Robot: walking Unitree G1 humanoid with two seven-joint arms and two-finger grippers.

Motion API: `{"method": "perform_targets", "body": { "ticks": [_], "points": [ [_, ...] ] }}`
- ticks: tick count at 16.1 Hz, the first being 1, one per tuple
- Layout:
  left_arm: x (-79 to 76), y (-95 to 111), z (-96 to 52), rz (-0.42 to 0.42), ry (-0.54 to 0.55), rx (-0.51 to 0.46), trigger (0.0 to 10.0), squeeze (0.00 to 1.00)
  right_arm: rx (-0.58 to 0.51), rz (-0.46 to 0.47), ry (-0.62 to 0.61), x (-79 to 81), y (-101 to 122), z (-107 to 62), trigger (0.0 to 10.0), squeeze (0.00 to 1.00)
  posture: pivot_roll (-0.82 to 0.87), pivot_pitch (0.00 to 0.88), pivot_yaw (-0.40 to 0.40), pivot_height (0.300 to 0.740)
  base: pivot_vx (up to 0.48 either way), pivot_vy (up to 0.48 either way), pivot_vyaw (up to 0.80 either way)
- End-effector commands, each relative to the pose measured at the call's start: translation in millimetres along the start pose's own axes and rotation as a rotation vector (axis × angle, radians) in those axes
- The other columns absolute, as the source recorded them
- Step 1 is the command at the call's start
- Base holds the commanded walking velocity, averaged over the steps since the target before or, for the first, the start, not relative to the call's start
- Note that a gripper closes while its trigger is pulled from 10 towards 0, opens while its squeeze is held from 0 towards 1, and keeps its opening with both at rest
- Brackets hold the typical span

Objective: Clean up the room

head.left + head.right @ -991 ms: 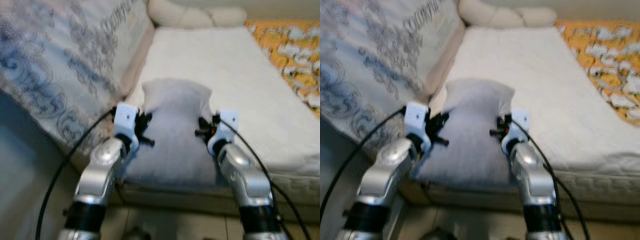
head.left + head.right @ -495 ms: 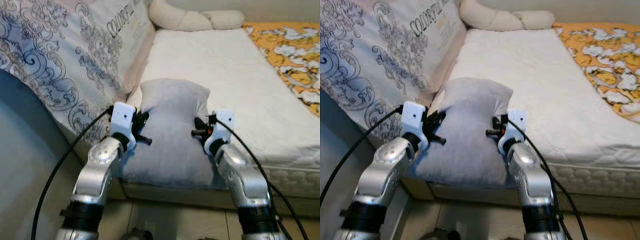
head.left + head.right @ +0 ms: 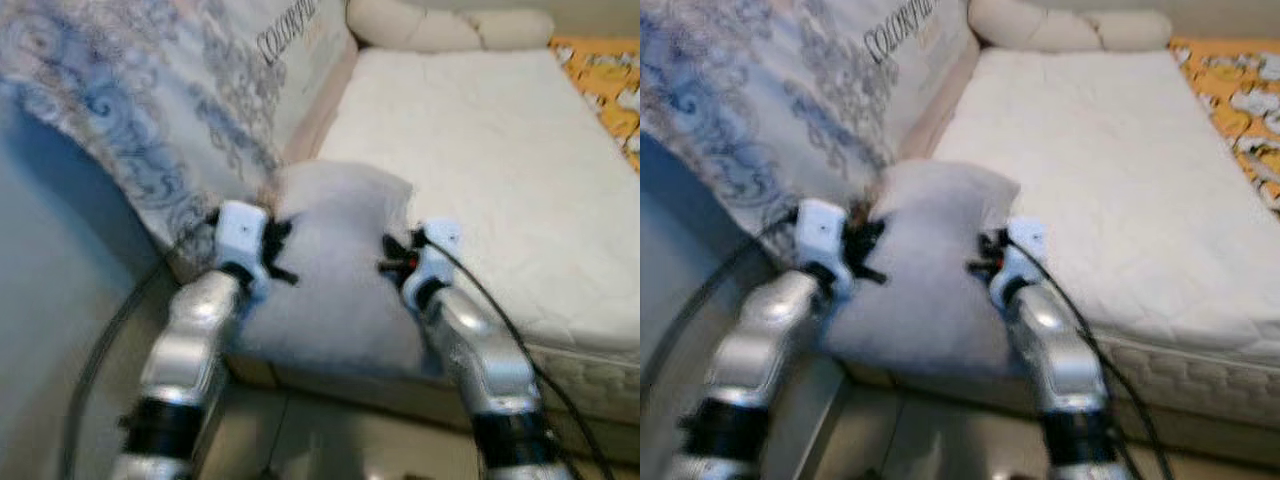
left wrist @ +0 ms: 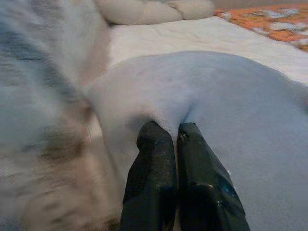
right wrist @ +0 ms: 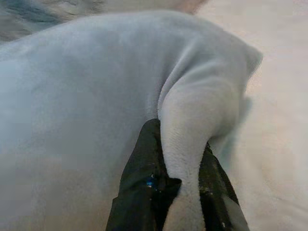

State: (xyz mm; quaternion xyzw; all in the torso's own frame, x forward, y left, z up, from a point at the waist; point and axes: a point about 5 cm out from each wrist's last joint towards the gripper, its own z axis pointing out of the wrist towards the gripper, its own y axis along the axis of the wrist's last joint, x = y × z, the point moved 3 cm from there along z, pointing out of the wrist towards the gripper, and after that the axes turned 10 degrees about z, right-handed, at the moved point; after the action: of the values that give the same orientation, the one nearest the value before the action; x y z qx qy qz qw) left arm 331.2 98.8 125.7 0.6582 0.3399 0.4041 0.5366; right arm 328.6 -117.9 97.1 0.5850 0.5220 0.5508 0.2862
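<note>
Pillow [image 3: 335, 265], grey, lies at the mattress [image 3: 480, 150] near edge, pinched on both sides: left hand [image 4: 171, 139] and right hand [image 5: 180, 144] each nip a fold. Camera has shifted left since 0.5 s ago; grips unchanged, carry appears underway.

Motion is blurring both eye views. The pillow [image 3: 340, 270] is hiding the left gripper [image 4: 173, 132] fingertips; the quilt's [image 3: 615, 95] pattern is running off-frame.

One grey pillow [image 3: 340, 270], one white mattress [image 3: 480, 160], one cream bolster [image 3: 450, 28], two grippers.
</note>
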Motion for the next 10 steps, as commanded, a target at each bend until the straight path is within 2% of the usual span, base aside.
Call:
{"method": "perform_targets", "body": {
  "ticks": [1, 8, 10],
  "points": [
    [11.1, 10.0, -0.6, 0.028, 0.030, -0.035, 10.0, 0.00, -0.039, 0.000, 0.020, 6.7, 9.4, 1.5, 10.0, 0.00, 0.02, 0.000, 0.063, 0.740, 0.292, 0.000, 0.00],
    [9.6, 12.3, 3.6, 0.035, 0.018, -0.045, 10.0, 0.00, -0.038, 0.008, 0.031, 7.7, 10.7, 2.7, 10.0, 0.00, 0.02, 0.000, 0.057, 0.740, 0.303, 0.000, 0.00],
    [10.9, 14.4, 6.1, 0.036, 0.019, -0.050, 10.0, 0.00, -0.017, 0.026, 0.025, 6.4, 8.6, 4.2, 10.0, 0.00, 0.02, 0.000, 0.058, 0.740, 0.307, 0.000, -0.80]
  ]
}}
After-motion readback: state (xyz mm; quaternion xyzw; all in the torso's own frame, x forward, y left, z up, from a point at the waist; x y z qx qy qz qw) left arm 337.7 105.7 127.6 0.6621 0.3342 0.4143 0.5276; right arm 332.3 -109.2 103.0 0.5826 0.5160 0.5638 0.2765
